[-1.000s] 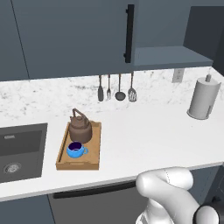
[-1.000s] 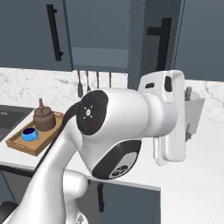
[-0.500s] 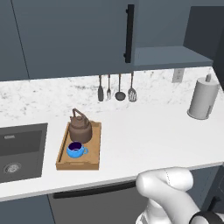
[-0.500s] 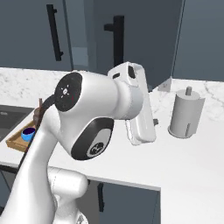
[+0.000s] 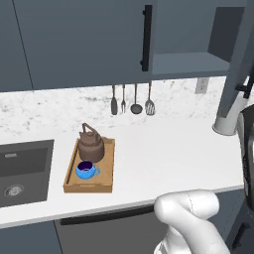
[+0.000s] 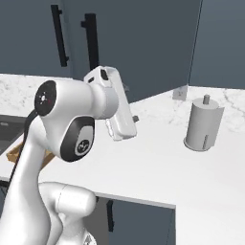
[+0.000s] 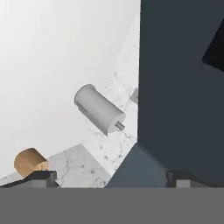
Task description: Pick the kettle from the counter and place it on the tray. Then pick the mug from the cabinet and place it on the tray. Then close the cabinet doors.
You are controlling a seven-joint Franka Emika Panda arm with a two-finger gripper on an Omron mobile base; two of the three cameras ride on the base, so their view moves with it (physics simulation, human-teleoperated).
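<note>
The dark-brown kettle [image 5: 91, 144] and the blue mug [image 5: 86, 170] both stand on the wooden tray [image 5: 107, 168], on the white counter [image 5: 168, 149] beside the sink. The cabinet [image 5: 191, 62] shows its shelf bare. Its left door [image 5: 84, 39] is shut. The right door [image 6: 143, 48] stands partly swung in, edge-on at the right in the left base view [image 5: 237, 74]. My gripper [image 7: 109, 180] is open with nothing between its fingers. Its white hand [image 6: 117, 107] hovers right by the right door's face [image 7: 183, 78]; I cannot tell whether they touch.
A tall grey cylinder with a knob [image 6: 203, 125] stands on the counter at the right, seen past the door's edge in the hand view [image 7: 98, 109]. Utensils [image 5: 131, 99] hang on the back wall. A dark sink [image 5: 22, 171] lies left of the tray.
The right cabinet door has swung inward, its handle moving towards the left door's handle. My hand has swept left along with it. Kettle, mug and tray have not moved.
</note>
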